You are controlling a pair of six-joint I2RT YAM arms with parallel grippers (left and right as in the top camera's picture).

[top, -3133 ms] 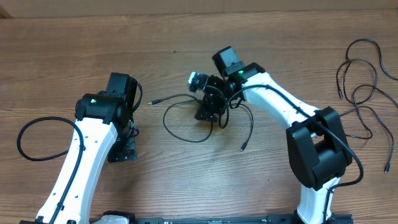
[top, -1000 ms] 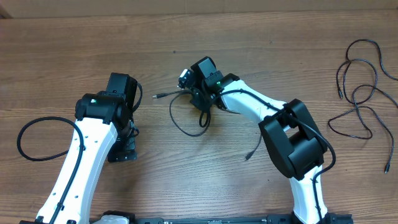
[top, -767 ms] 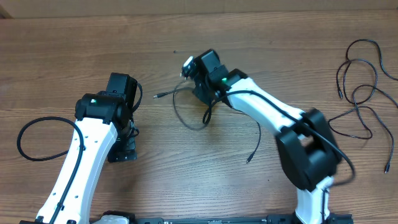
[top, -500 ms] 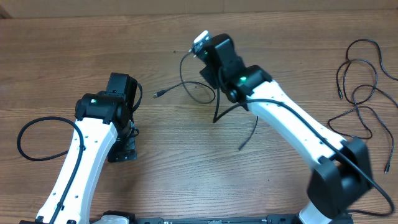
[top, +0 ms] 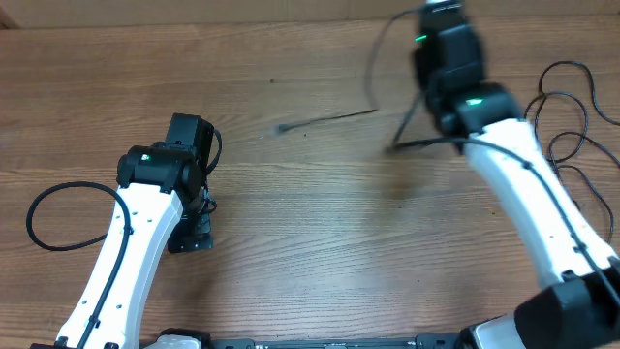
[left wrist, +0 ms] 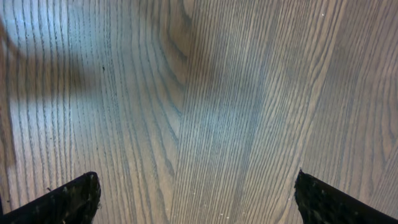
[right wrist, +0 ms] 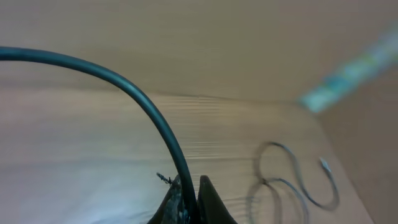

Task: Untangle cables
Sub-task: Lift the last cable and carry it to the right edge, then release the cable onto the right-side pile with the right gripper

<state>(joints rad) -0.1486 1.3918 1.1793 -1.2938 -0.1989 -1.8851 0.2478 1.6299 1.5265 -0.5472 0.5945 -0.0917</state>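
Right pincer [right wrist: 189, 200] swung right, pinching thin black cable [right wrist: 127, 89], grainy wooden table [left wrist: 217, 93]

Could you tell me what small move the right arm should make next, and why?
Probably move the right claw further right and lay its cable with the loose cables at the right edge. The claw is shut on that cable; the others already lie there.
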